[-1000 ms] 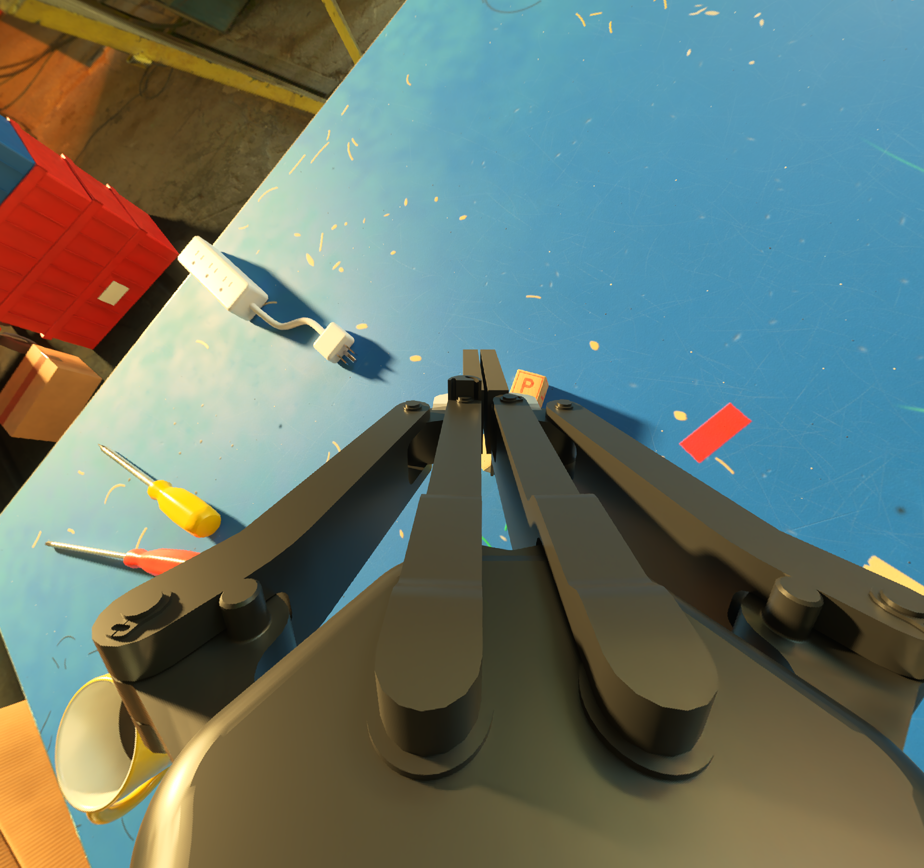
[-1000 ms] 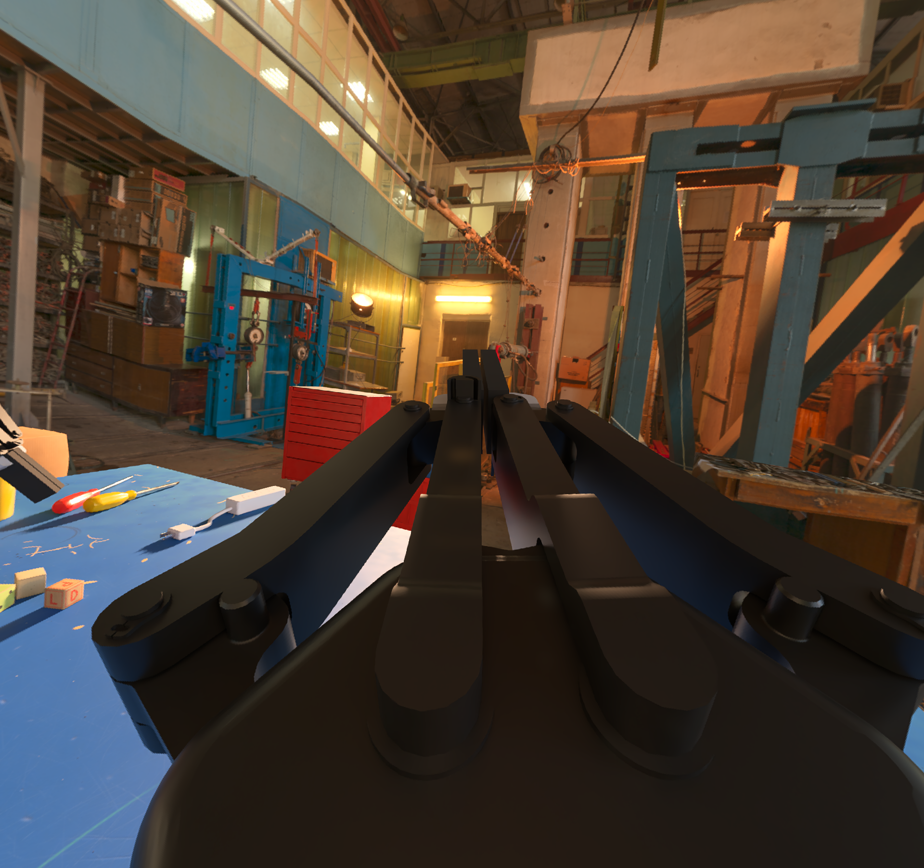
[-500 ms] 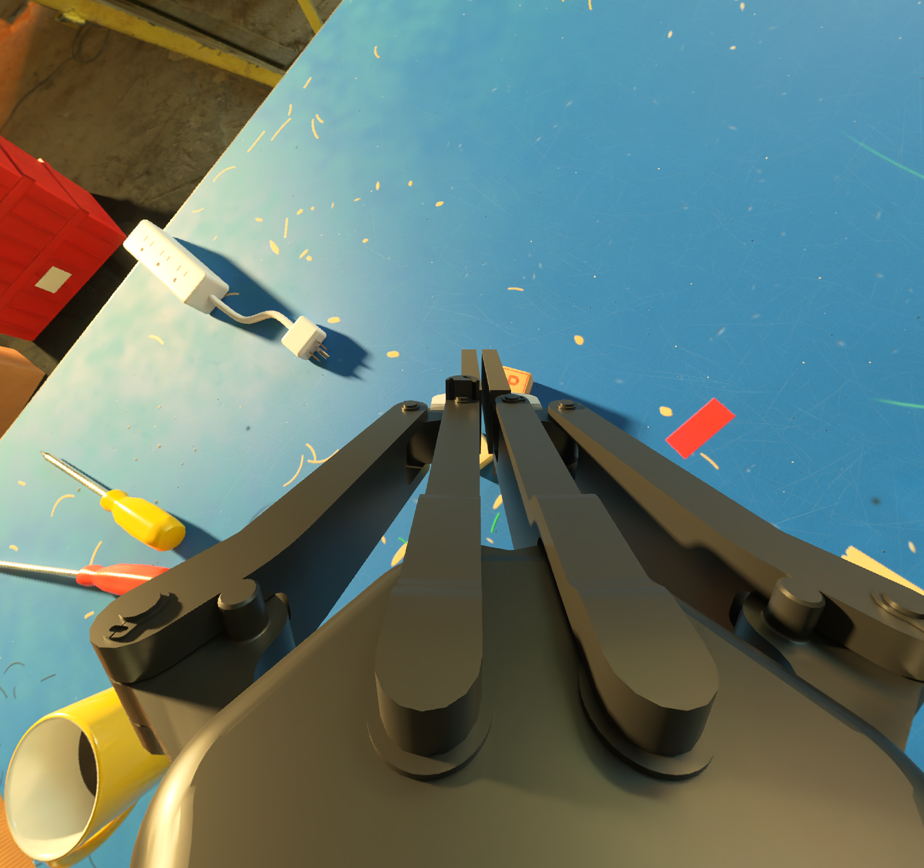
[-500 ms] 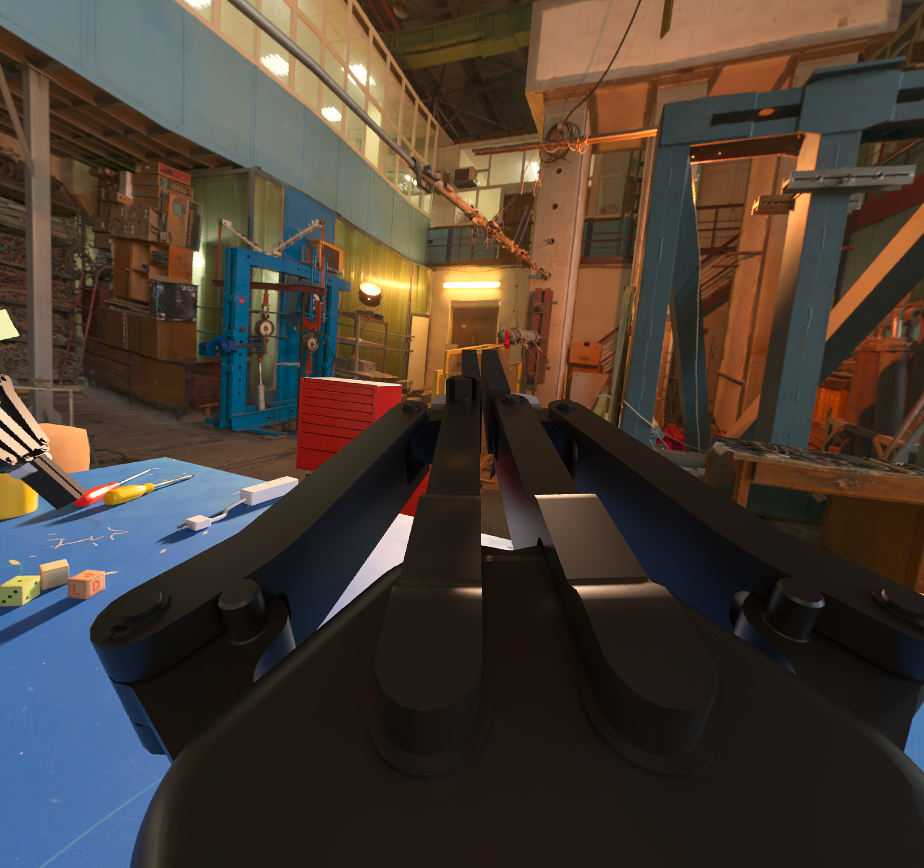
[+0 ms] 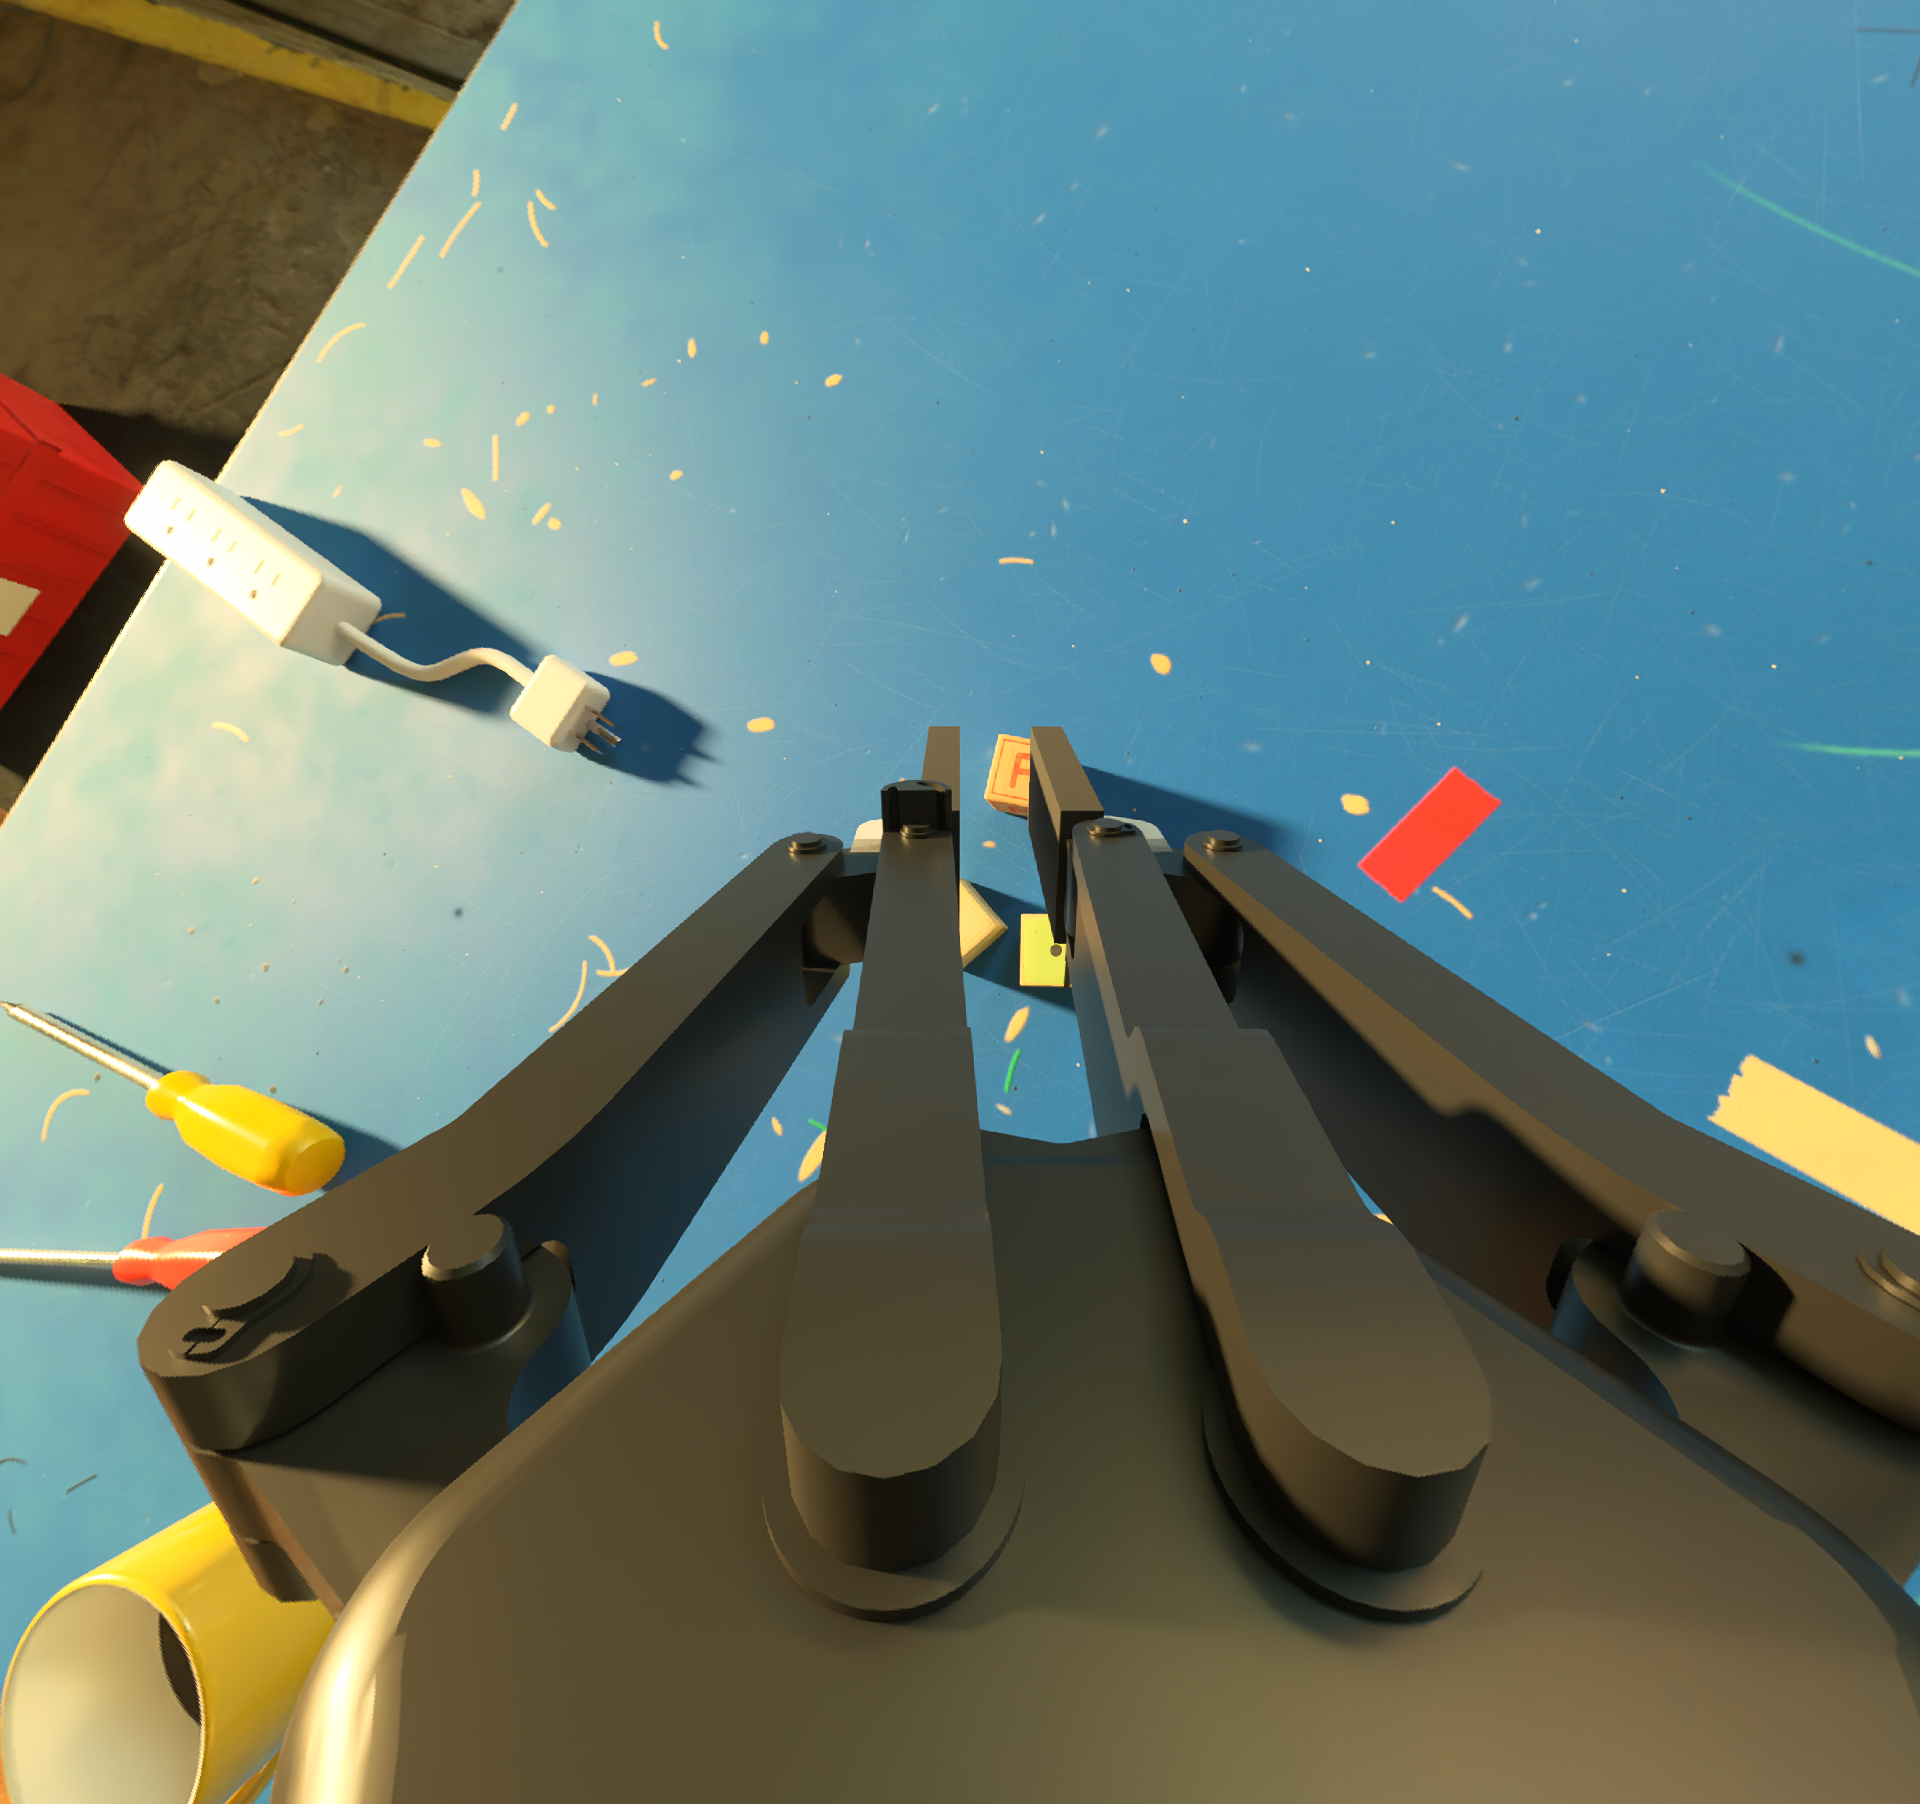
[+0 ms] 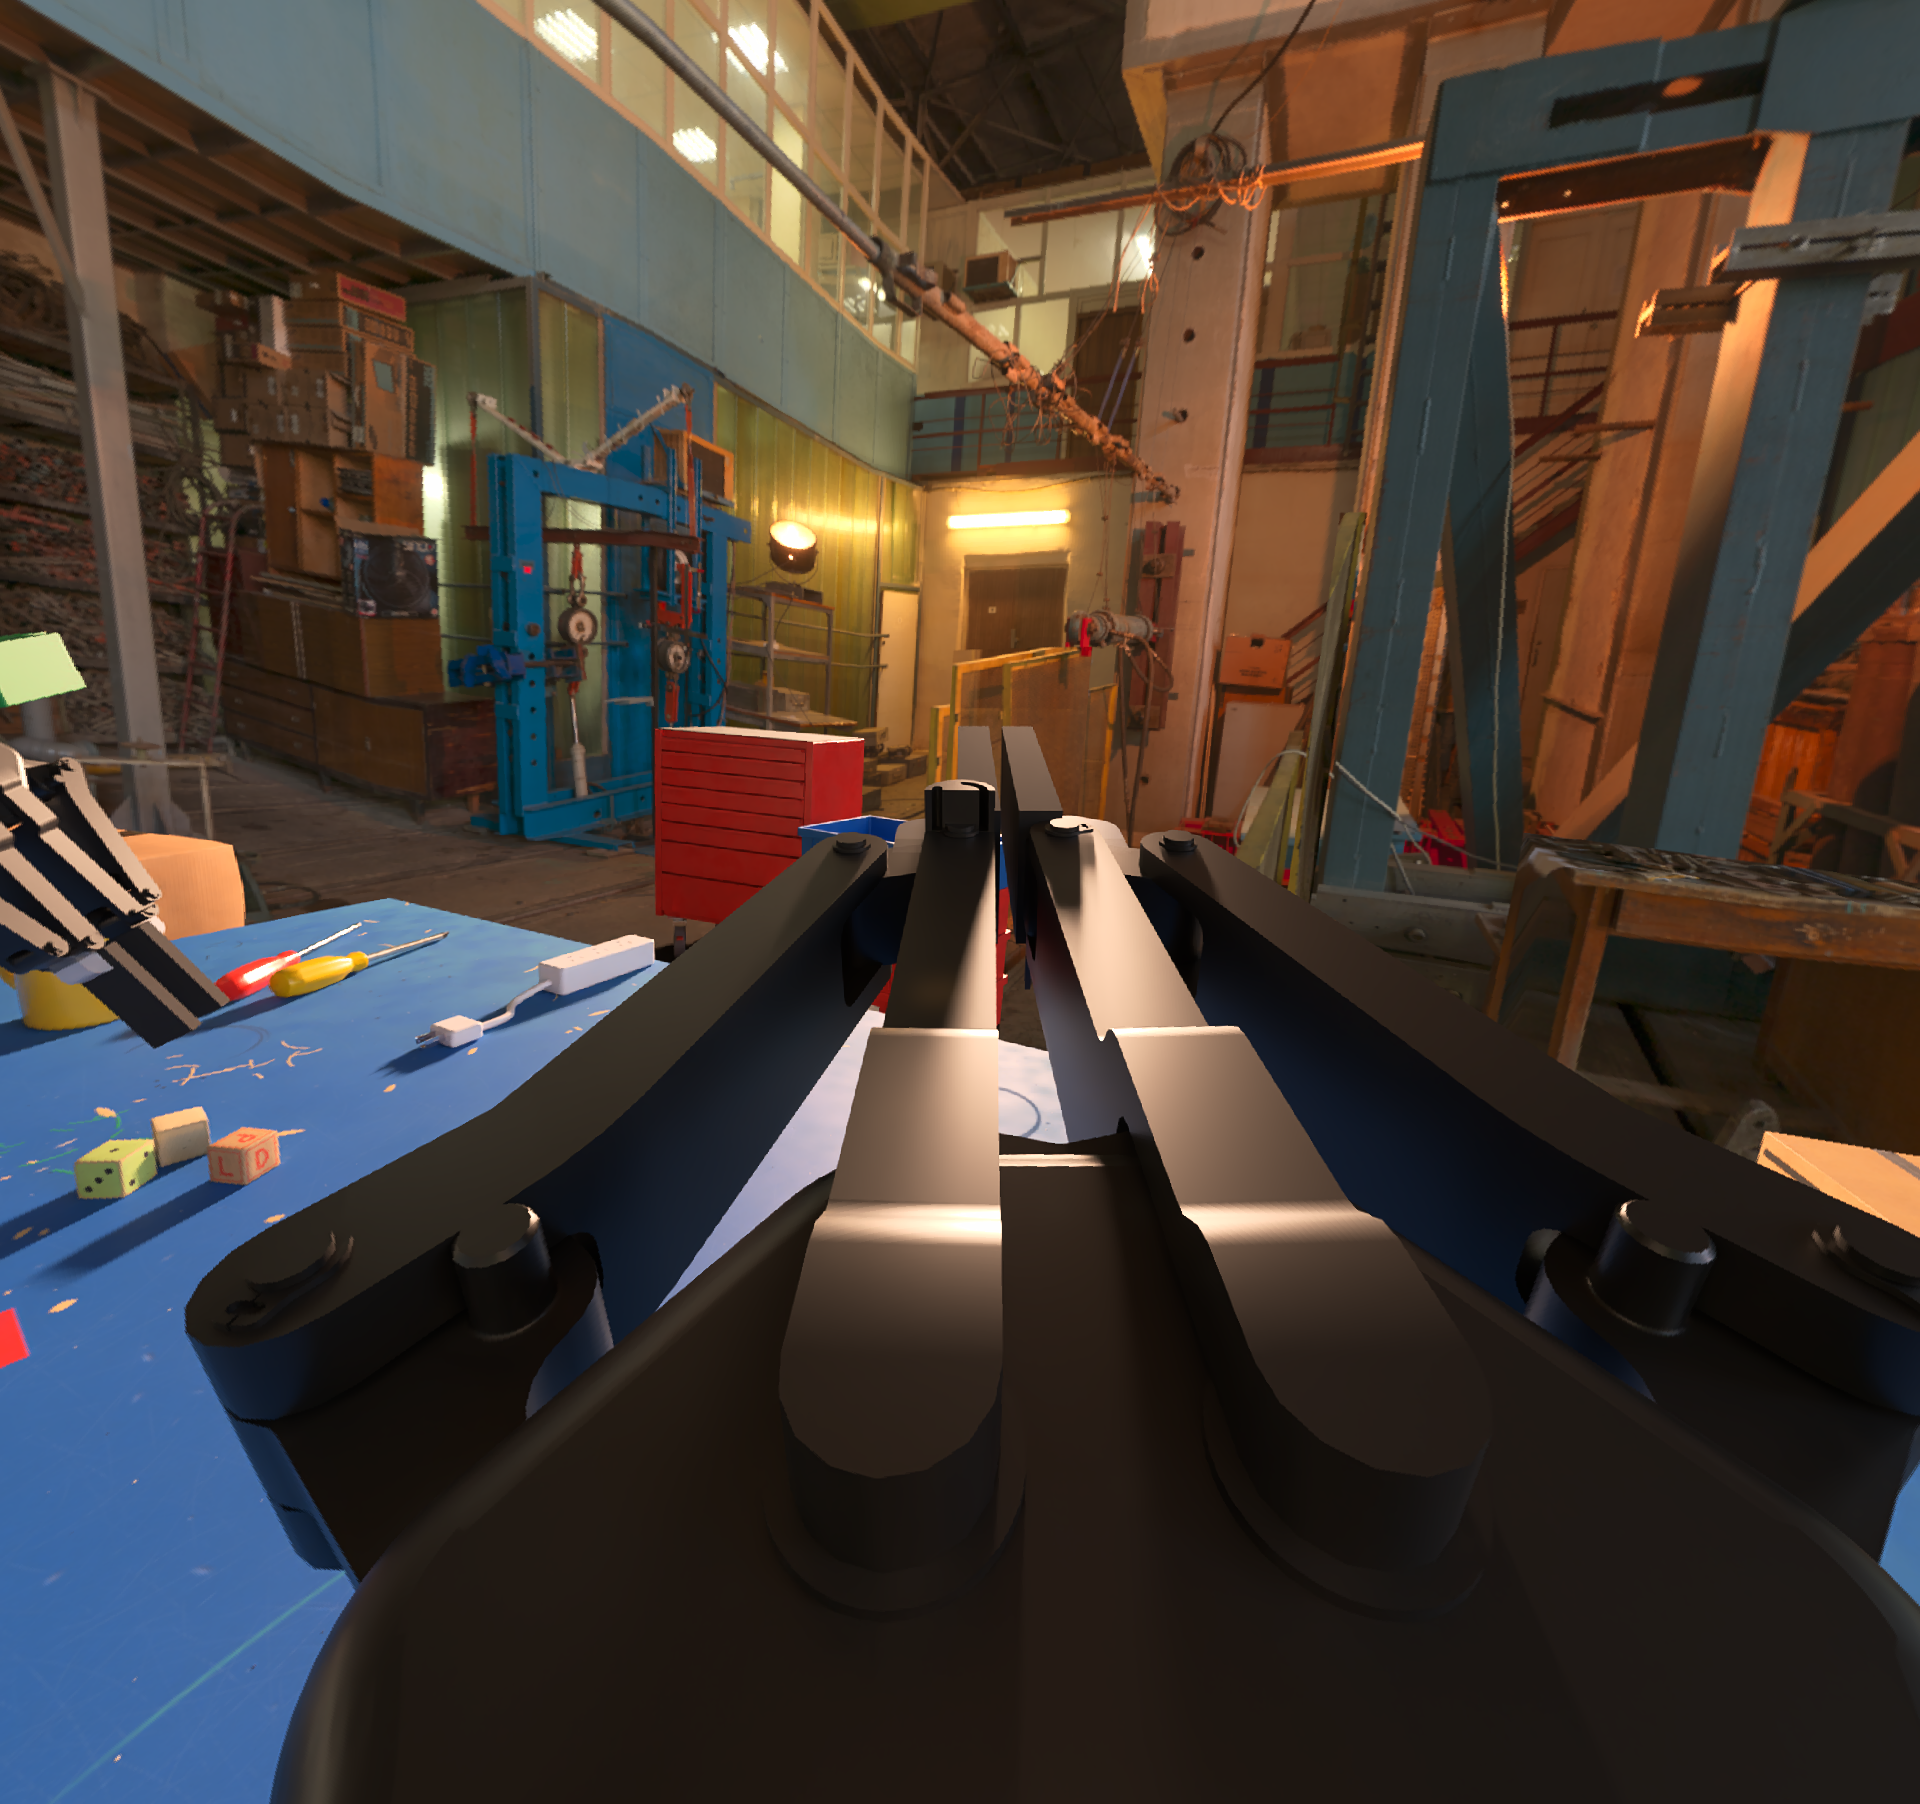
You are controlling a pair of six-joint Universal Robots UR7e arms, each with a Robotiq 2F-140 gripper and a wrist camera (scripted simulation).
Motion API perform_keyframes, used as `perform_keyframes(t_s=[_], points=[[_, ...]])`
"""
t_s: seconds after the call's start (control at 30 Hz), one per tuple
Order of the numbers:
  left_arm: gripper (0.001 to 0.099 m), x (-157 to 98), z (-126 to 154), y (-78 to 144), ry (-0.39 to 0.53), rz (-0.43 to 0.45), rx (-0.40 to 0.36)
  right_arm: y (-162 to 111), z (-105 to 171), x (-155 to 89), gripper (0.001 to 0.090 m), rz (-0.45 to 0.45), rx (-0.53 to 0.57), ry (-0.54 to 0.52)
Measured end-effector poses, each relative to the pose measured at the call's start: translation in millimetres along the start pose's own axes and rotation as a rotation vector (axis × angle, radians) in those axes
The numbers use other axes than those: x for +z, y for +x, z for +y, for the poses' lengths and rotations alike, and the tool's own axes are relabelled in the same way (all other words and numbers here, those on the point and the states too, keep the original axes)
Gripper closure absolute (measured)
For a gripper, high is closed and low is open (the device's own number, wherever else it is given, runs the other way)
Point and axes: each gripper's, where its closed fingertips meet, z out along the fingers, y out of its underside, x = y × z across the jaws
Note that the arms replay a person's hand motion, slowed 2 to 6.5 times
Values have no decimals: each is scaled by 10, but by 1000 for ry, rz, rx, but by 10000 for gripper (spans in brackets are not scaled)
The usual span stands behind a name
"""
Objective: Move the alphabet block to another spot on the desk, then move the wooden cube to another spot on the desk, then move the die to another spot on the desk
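Note:
The orange alphabet block sits on the blue desk and shows in the narrow gap between my left gripper's tips. The gripper is slightly open, empty, and hangs above the blocks. The plain wooden cube and the yellow-green die lie just behind it, partly hidden by the fingers. In the right wrist view the die, cube and alphabet block stand in a row at the left, with the left gripper above and beyond them. My right gripper is shut, empty, and points off the desk.
A white power strip with its plug lies near the desk's left edge. Yellow and red screwdrivers and a yellow mug are nearer. Red and beige tape patches lie right. A red cabinet stands beyond.
My left gripper has moved to the right over the blocks and its jaws have parted a little from shut. The right gripper has shifted, so the blocks show farther right and higher in its view.

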Motion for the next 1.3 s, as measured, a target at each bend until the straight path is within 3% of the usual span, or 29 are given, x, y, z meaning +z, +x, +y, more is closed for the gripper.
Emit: perform_keyframes(t_s=[1.0,1.3], points=[[692,333,-6,241,-70,109,120,-131,217,168,866,-44,-36,-101],[638,472,35,238,-117,104,145,-174,261,203,865,-57,-51,-122]])
